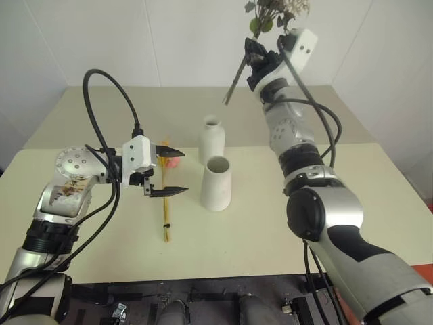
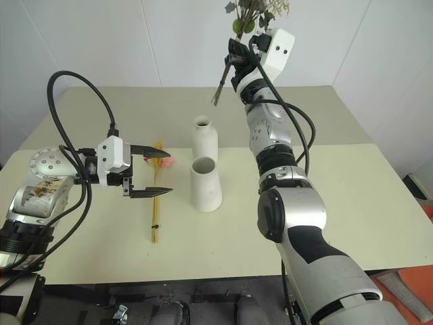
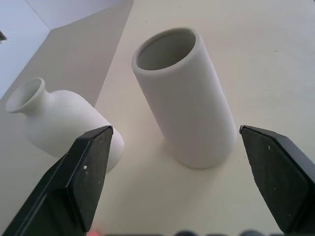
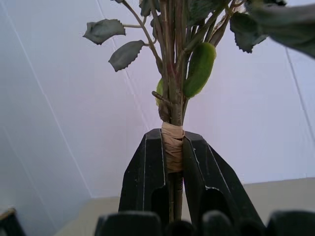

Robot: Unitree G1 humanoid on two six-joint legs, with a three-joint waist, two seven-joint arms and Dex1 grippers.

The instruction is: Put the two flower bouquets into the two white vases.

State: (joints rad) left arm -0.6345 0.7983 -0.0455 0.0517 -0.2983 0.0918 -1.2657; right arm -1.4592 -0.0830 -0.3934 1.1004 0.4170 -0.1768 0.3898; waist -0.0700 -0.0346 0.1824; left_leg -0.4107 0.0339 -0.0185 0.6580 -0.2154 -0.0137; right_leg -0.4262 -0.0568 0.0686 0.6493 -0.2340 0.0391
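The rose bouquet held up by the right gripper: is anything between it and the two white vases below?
Nothing visible. The rose bouquet, clamped in the right gripper, hangs in open air above the bottle vase and the cone vase. The left gripper stands beside them, open.

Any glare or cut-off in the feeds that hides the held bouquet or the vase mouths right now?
Head views: even light, soft shadows, no glare; the rose bouquet is cut off by the top edge, while its stem ends hang in frame. Left wrist view: both vases sharp, the cone vase mouth fully visible, and the left tool dark and close. Right wrist view: the right tool sits backlit against the pale wall.
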